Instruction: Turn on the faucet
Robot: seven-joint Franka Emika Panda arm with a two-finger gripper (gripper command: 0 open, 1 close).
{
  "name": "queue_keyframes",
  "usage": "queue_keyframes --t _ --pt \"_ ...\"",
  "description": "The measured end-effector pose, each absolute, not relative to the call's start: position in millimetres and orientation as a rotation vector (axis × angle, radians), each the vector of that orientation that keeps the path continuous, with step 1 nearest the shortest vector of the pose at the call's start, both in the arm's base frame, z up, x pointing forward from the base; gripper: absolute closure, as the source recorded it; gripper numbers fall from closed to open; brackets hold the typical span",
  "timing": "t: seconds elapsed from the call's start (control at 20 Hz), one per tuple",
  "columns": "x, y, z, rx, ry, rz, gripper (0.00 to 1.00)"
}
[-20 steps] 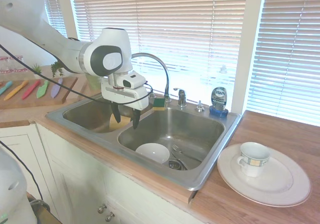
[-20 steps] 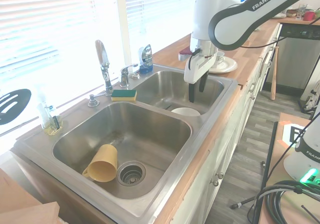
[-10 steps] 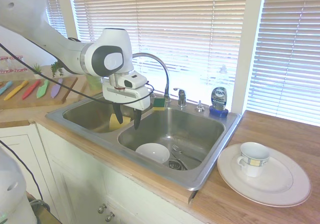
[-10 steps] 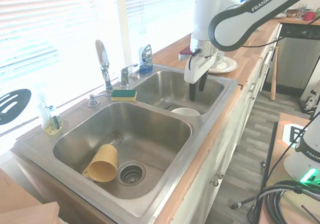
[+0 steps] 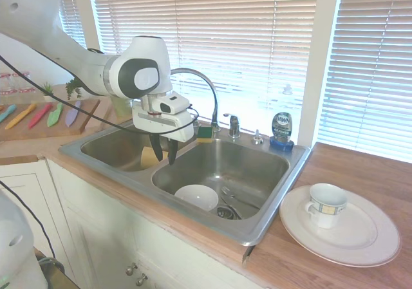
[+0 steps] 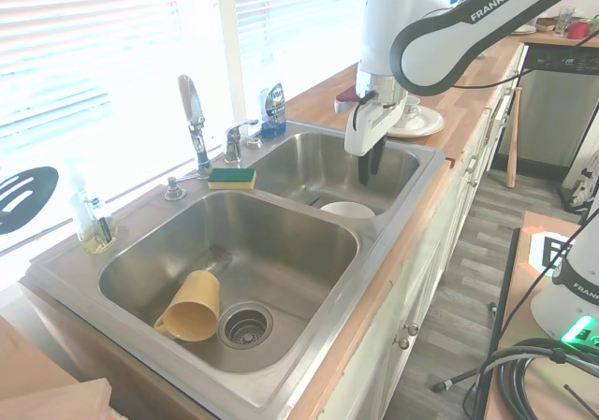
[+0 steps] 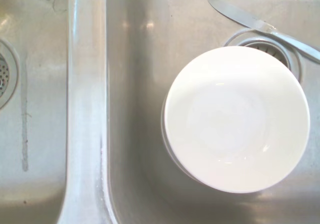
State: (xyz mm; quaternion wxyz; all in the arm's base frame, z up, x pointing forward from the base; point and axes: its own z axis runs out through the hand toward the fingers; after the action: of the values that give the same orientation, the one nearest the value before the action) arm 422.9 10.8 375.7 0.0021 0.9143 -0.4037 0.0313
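Note:
The faucet (image 5: 207, 85) is chrome, with a tall arched gooseneck spout rising behind the divider of the double sink (image 5: 257, 228). Its short lever handle (image 5: 233, 124) stands just right of the spout base. In the second exterior view the faucet (image 6: 193, 111) and its lever handle (image 6: 235, 137) sit at the back rim. My gripper (image 5: 163, 159) hangs over the front of the right basin, well short of the handle, pointing down with its fingers drawn partly together and nothing held. It also hangs above the bowl in the second exterior view, gripper (image 6: 370, 179).
A white bowl (image 7: 235, 116) lies in the basin below me, with a knife (image 7: 260, 23) and fork by the drain. A yellow cup (image 6: 192, 303) lies in the other basin. A sponge (image 5: 205, 132), a dish soap bottle (image 5: 281, 129) and a plate with a mug (image 5: 327, 205) are nearby.
The gripper's fingers have partly closed from spread apart. The arm has edged slightly toward the faucet side.

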Motion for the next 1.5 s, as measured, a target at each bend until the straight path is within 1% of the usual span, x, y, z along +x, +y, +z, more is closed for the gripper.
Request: queue_keyframes --t 0.55,0.75,0.9,1.35,1.5 --pt "423.6 10.4 384.9 2.858 -1.282 0.140 1.00" --pt "442.2 6.2 391.4 2.860 -1.289 0.181 1.00" --pt "478.3 0.0 395.6 2.855 -1.282 0.204 1.00" --pt "621.8 -14.6 397.2 2.847 -1.265 0.267 1.00" --pt "654.8 -11.1 405.2 2.844 -1.262 0.280 1.00"
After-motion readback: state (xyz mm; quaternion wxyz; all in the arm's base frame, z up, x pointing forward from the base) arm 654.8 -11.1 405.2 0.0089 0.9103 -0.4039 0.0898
